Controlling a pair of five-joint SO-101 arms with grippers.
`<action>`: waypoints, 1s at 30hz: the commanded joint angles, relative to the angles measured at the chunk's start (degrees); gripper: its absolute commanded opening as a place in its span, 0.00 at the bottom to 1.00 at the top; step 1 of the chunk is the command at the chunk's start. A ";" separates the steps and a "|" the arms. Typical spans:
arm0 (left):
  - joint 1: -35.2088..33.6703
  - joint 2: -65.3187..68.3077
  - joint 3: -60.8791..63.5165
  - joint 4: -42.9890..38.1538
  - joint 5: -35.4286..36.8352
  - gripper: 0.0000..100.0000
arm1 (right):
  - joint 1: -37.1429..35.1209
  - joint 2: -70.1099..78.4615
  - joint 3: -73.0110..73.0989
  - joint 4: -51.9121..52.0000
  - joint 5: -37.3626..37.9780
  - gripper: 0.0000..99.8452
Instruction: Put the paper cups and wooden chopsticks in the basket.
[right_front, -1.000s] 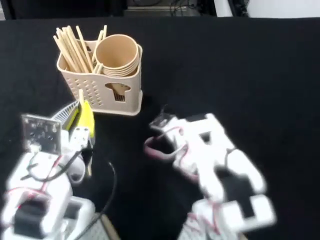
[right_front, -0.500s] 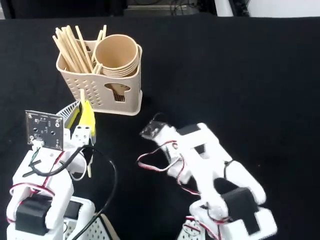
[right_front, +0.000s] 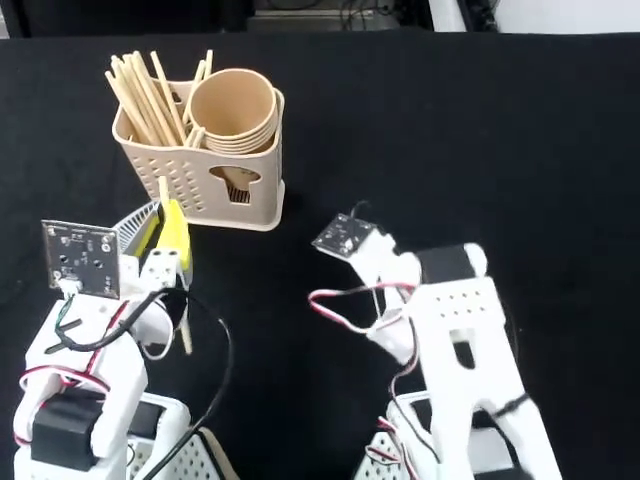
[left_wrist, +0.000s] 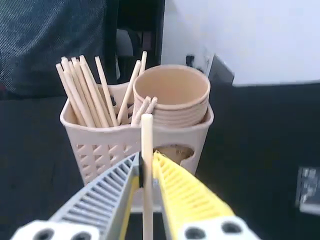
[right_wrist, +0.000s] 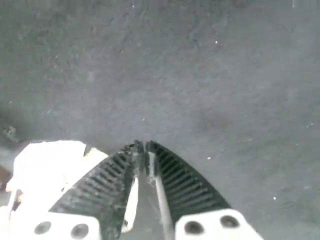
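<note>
**Q:** How far along is the task?

**A:** I judge it nearly done. The stack of paper cups (right_front: 232, 108) stands in the basket (right_front: 185, 178), in the compartment nearer my right arm. A bundle of chopsticks (right_front: 145, 92) leans in the other compartment. One chopstick (left_wrist: 146, 131) is not yet in. My left claw (left_wrist: 146, 159) is clamped on it and holds it upright, just in front of the basket's near wall.

**Q:** And the right claw?

**A:** The right claw (right_wrist: 142, 148) has its jaws pressed together on nothing. It points down at the bare table (right_front: 500, 140), well apart from the basket.

**Q:** What room is there to move?

**A:** Open black cloth lies between the two arms and beside the basket, so I expect no crowding from the right arm. The table's far edge runs close behind the basket. The tight spot is the chopstick compartment, where the sticks fan out over the rim. The held chopstick probably has to be lifted above that rim and lowered into the gap between the bundle and the cups. Its lower end hangs below the claw, near the arm's cable (right_front: 215, 345), and could snag there.
</note>
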 joint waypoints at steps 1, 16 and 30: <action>-0.75 1.49 -2.33 -6.24 2.99 0.03 | 1.85 -3.65 5.67 -6.07 -2.90 0.02; -7.87 32.09 -38.20 -20.04 3.60 0.03 | 8.44 -6.37 26.42 -34.64 -5.27 0.02; -8.22 41.14 -54.02 -19.96 -2.29 0.03 | 8.44 -6.64 30.11 -39.82 -5.27 0.02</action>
